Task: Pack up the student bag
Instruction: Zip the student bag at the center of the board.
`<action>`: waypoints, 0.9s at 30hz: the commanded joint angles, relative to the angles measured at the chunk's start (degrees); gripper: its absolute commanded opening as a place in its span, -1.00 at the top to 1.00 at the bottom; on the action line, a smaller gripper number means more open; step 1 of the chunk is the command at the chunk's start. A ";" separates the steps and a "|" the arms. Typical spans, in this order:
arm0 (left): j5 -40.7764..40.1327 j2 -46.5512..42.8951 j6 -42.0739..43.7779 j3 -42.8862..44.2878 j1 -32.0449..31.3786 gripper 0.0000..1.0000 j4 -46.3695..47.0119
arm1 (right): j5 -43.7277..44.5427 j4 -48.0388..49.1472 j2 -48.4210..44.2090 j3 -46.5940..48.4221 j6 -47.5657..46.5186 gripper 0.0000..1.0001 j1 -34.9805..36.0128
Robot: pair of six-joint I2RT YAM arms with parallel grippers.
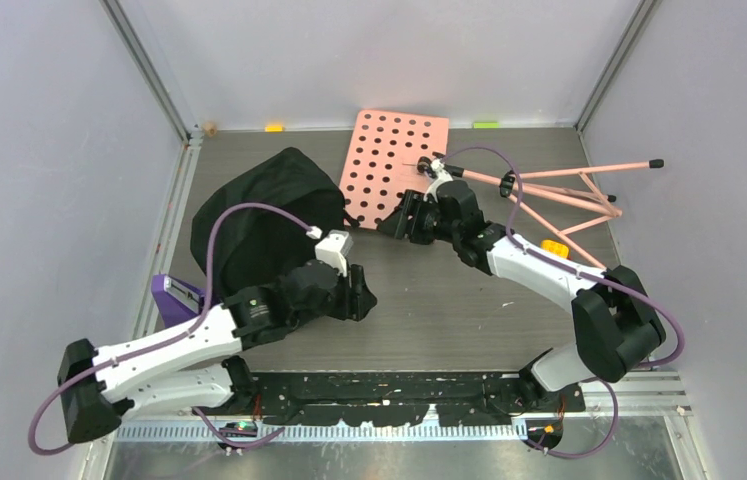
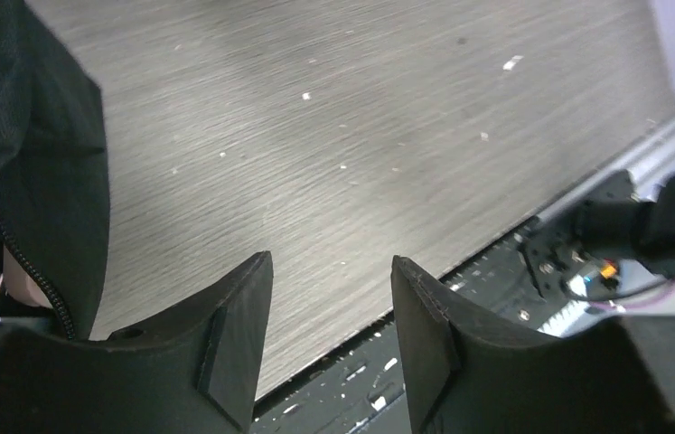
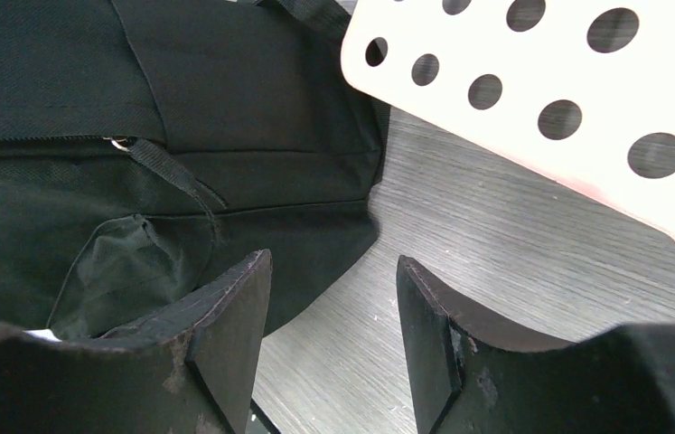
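The student bag [image 1: 264, 215] is a large black fabric backpack lying at the left middle of the table. My left gripper [image 1: 361, 298] hovers just right of the bag's near corner. In the left wrist view it [image 2: 332, 271] stands open over bare table, the bag's zipped edge [image 2: 53, 163] to its left. My right gripper [image 1: 396, 222] sits between the bag and a pink perforated board [image 1: 394, 160]. Seen from the right wrist, this gripper [image 3: 333, 267] is open with nothing between its fingers, the bag [image 3: 135, 136] to its left and the board [image 3: 568, 99] at upper right.
A pink folding stand [image 1: 569, 190] of thin rods lies at the back right, with a small yellow object [image 1: 555, 247] by the right arm. A purple item [image 1: 171, 295] sits near the bag's left front. The table's front edge [image 2: 460, 262] and a black rail run close to my left gripper.
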 commanded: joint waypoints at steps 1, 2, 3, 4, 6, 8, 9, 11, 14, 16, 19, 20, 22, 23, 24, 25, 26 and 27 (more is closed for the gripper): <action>-12.59 4.86 -7.89 -0.66 -2.59 -0.04 3.30 | -1.35 5.02 -3.20 0.40 2.85 -0.18 0.36; -14.20 6.03 -8.15 -0.35 -2.89 -0.03 2.07 | -1.69 5.10 -3.22 0.53 3.01 -0.18 0.36; -15.48 7.23 -8.20 0.03 -3.09 0.01 0.96 | -1.87 5.23 -3.20 0.78 3.08 -0.18 0.36; -16.84 8.42 -8.20 0.51 -3.11 0.04 -0.38 | -2.08 5.20 -3.11 0.94 3.08 -0.18 0.32; -19.55 10.04 -8.20 0.74 -3.13 0.07 -2.64 | -2.18 5.12 -2.98 1.51 3.18 -0.18 0.36; -22.42 10.61 -8.37 0.74 -3.13 0.09 -4.89 | -2.48 5.36 -2.88 1.69 3.29 -0.18 0.36; -23.40 10.58 -8.38 0.62 -3.14 0.10 -5.97 | -2.63 5.45 -2.85 1.75 3.40 -0.18 0.41; -24.12 9.92 -8.50 0.57 -3.12 0.10 -8.34 | -2.68 5.46 -2.96 1.80 3.39 -0.18 0.37; -25.89 8.42 -7.99 -0.16 -3.11 0.10 -11.54 | -2.72 5.62 -2.89 1.80 3.39 -0.18 0.31; -28.81 7.49 -7.37 -1.10 -3.13 0.09 -13.06 | -3.07 6.39 -2.58 1.91 3.83 -0.18 0.31; -33.81 6.38 -6.50 -2.28 -3.14 0.03 -12.89 | -3.53 7.12 -1.45 2.54 4.15 -0.18 0.96; -34.52 6.03 -5.78 -2.56 -3.12 0.02 -11.35 | -3.58 7.07 -1.13 3.22 4.07 -0.18 1.19; -34.74 5.41 -4.53 -3.36 -3.13 0.01 -6.84 | -3.59 7.10 0.26 4.30 3.97 -0.18 2.01; -34.37 5.31 -3.95 -4.13 -3.12 -0.01 -3.82 | -3.57 7.20 0.60 4.50 4.01 -0.18 2.71; -34.15 5.27 -3.46 -4.65 -3.07 -0.02 -1.15 | -3.38 7.38 1.27 4.92 4.02 -0.18 3.07; -34.32 5.40 -3.47 -4.96 -3.06 -0.04 0.78 | -3.29 7.47 1.59 5.07 3.99 -0.17 3.83; -35.33 5.78 -3.95 -5.07 -3.06 -0.04 1.92 | -3.01 7.64 2.11 5.35 3.97 -0.17 4.25; -36.11 6.17 -4.28 -5.08 -3.05 -0.05 2.96 | -2.88 7.73 2.40 5.46 3.92 -0.17 4.94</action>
